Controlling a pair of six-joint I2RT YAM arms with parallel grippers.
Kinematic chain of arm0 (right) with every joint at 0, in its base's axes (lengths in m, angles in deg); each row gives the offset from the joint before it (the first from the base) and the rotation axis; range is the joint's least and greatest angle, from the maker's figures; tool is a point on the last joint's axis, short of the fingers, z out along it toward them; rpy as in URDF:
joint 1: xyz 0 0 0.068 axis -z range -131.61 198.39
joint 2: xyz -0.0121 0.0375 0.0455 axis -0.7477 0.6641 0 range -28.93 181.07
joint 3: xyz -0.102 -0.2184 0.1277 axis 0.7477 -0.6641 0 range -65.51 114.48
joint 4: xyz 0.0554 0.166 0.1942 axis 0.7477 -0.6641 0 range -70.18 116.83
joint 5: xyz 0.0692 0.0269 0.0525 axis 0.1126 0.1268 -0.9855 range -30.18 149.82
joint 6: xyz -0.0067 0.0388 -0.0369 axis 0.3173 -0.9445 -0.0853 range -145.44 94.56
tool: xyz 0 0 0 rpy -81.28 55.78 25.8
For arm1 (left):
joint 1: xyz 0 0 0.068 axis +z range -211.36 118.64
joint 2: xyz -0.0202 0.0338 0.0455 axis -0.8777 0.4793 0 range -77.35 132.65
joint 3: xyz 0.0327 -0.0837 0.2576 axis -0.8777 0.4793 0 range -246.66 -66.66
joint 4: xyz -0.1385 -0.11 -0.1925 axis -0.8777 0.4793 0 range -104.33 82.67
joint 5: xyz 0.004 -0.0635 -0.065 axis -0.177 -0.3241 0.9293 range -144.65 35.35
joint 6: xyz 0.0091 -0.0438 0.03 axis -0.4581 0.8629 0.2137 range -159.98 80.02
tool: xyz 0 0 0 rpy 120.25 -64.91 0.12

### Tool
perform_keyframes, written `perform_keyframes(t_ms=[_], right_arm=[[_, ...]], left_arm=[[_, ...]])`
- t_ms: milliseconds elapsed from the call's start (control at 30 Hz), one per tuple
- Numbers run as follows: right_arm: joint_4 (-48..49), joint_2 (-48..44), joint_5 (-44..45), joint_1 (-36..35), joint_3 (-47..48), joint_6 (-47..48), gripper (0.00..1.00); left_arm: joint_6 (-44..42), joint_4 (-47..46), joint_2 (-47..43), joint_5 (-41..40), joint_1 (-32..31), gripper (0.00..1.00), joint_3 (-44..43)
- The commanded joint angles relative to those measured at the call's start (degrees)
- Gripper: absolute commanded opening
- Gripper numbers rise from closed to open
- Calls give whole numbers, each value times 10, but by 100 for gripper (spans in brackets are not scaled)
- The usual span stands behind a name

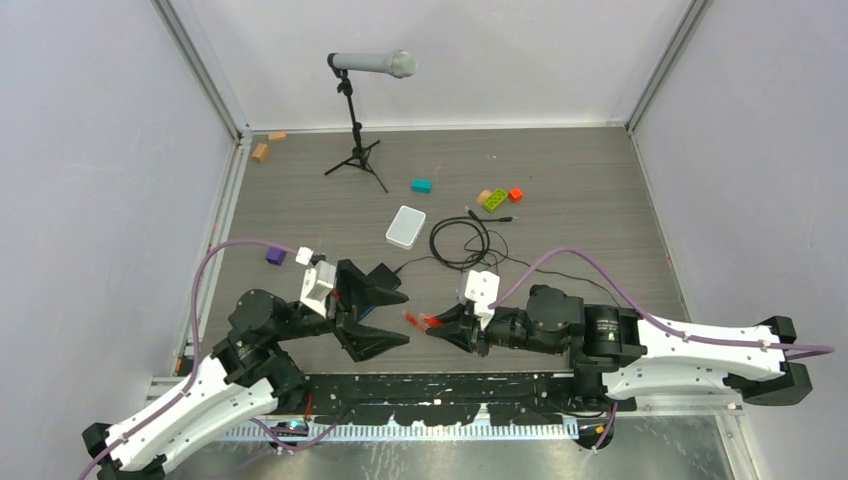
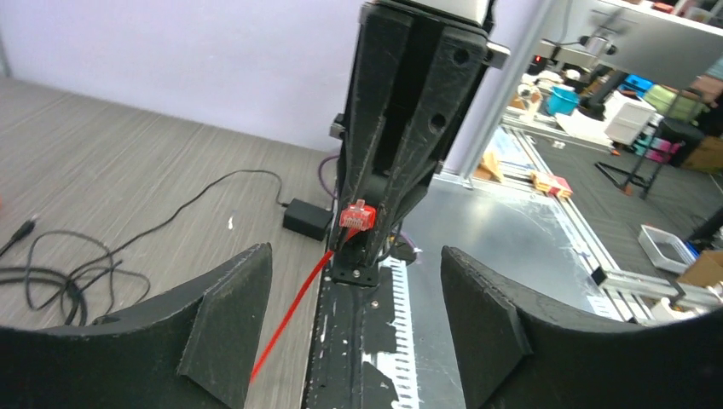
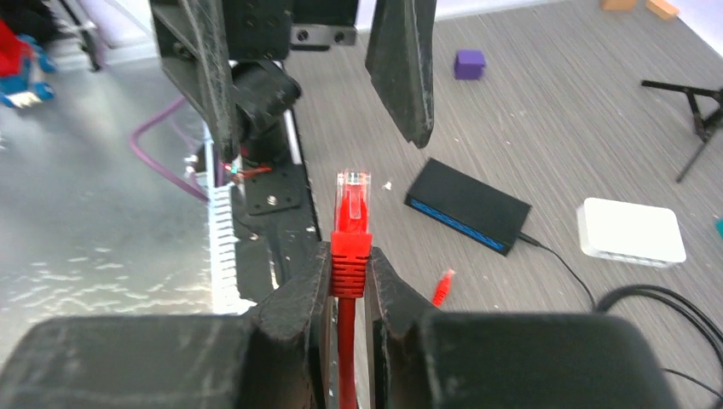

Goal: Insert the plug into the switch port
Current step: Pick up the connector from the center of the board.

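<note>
My right gripper (image 3: 351,256) is shut on the red boot of the plug (image 3: 353,192), whose clear tip sticks out ahead of the fingers. The red cable runs back between the jaws. The flat black switch (image 3: 465,203) lies on the table ahead and to the left, its blue port edge facing me, apart from the plug. My left gripper (image 2: 354,264) stands open and empty, facing the plug (image 2: 357,215). In the top view the two grippers (image 1: 405,318) (image 1: 438,326) meet nose to nose at the near middle, and the switch is mostly hidden under the left one.
A loose red connector (image 3: 442,285) hangs in the air below the right fingers. The white rounded box (image 1: 405,226), a coiled black cable (image 1: 460,240), a microphone stand (image 1: 355,130) and small coloured blocks (image 1: 495,198) sit farther back. A purple cube (image 1: 275,256) lies to the left.
</note>
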Motion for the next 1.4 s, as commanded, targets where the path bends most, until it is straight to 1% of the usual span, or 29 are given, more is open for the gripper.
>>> perform_keyframes(t_ms=[0,67,267,433,500,533,600,733,767,800,833,867,900,967,1033,1367], right_arm=[[63,-11,-59,-1,5,-22,0],[68,-6,-66,-1,4,-26,1],[81,13,-67,-1,2,-33,1],[81,22,-63,-1,5,-33,1],[81,23,-59,-1,3,-33,0],[81,23,-58,-1,3,-33,0],[81,21,-56,-1,0,-35,0],[87,15,-56,-1,-5,-36,0],[89,12,-54,-1,-6,-36,2],[92,10,-53,-1,-7,-36,17],[97,6,-52,-1,-11,-36,28],[104,1,-51,-1,-16,-36,35],[110,-4,-50,-1,-23,-36,40],[141,-14,-47,-1,-39,-38,46],[155,-23,-45,-1,-49,-44,48],[177,-45,-39,0,-63,-48,49]], left_arm=[[11,-85,17,80,1,71,9],[19,-101,33,90,1,67,9],[38,-125,69,106,1,59,-1],[42,-125,74,97,0,55,0],[43,-125,72,96,0,50,2],[43,-125,72,96,1,43,3],[45,-125,70,93,1,22,6],[45,-121,66,89,1,0,8],[45,-118,65,88,1,0,8],[45,-116,64,87,1,0,7],[45,-116,63,86,0,0,7],[45,-115,62,85,0,0,8],[44,-115,61,83,0,0,8],[43,-115,57,81,1,0,8],[42,-115,55,81,1,0,9],[42,-118,56,87,0,0,13]])
